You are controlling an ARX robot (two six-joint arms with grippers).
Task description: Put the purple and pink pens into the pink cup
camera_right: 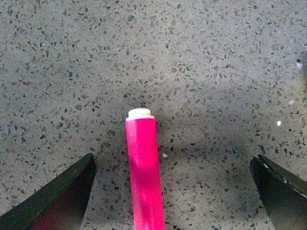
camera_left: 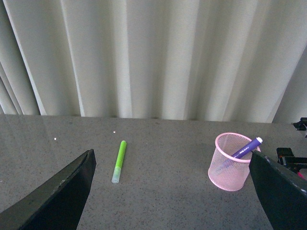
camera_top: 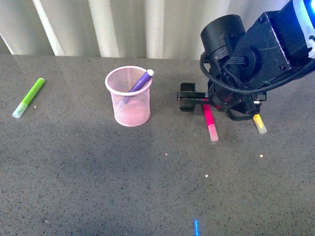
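Fingers of the right gripper stood spread wide to either side of the pink pen, gripping nothing, with bare worktop showing between each finger and the barrel; whether their tips had reached the surface could not be told. The step in hand looked like the pick-up of the second pen, since the purple pen already leaned inside the pink cup, its pale end poking over the rim toward 1 o'clock. The pink pen lay flat on the worktop, and in the front view its long axis ran from about 12 toward 6 o'clock, drifting slightly to 5. Its pale translucent cap pointed toward the robot and its white-plugged tail lay under the wrist. The next move probably called for closing squarely across the barrel, lifting, carrying the pen toward 9 o'clock where the cup stood well apart, and tipping it near upright so it would clear the rim beside the purple one. A yellow marker lay near the pink pen at its 3 o'clock, partly hidden by the arm. The left gripper hung released and empty, with a lime-green marker lying beyond it, far out at the cup's 9 o'clock.
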